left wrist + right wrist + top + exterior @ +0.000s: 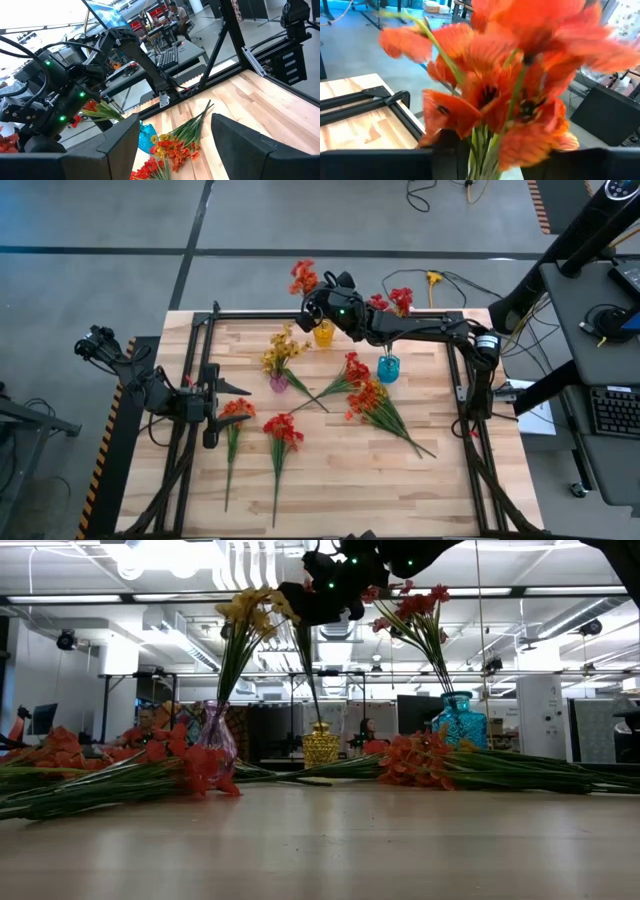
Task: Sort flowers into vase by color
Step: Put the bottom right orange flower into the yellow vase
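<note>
Above the gold vase [323, 335] near the desk's far edge, we see an orange-red spray [303, 277] standing upright, its thin green stem running down into the faceted vase. Around that stem sits our right gripper [322, 305]; whether it grips, we cannot tell. Our left gripper [243, 389] waits open by the left edge.

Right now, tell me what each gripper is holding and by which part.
The right gripper is around the stem of the orange-red flower standing in the yellow vase; whether it grips cannot be told. The left gripper holds nothing.
</note>
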`<state>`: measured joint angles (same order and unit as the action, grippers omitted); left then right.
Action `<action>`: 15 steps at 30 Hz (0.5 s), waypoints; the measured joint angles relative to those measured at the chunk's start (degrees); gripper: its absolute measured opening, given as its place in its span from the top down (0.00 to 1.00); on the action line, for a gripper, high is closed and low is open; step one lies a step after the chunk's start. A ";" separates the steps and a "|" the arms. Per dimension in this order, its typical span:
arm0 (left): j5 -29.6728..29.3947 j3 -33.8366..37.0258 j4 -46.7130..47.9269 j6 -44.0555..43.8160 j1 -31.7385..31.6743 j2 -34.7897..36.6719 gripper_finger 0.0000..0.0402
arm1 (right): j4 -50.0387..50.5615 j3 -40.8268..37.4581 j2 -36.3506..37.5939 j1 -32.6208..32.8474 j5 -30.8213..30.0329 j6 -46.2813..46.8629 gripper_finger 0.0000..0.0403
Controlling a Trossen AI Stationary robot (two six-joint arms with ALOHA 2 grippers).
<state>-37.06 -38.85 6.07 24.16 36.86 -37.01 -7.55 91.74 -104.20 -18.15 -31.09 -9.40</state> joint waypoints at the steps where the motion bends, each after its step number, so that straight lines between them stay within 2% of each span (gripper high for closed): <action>1: 0.00 0.00 -0.01 0.00 -0.01 0.00 0.43 | 0.02 0.00 0.00 0.00 -0.04 0.00 0.68; 15: 0.00 0.00 0.04 0.00 0.00 0.00 0.43 | 3.20 0.00 0.04 0.00 -0.52 0.04 0.56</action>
<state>-37.06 -38.85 6.11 24.16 36.86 -37.01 -4.35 91.74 -104.16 -18.15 -31.62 -9.37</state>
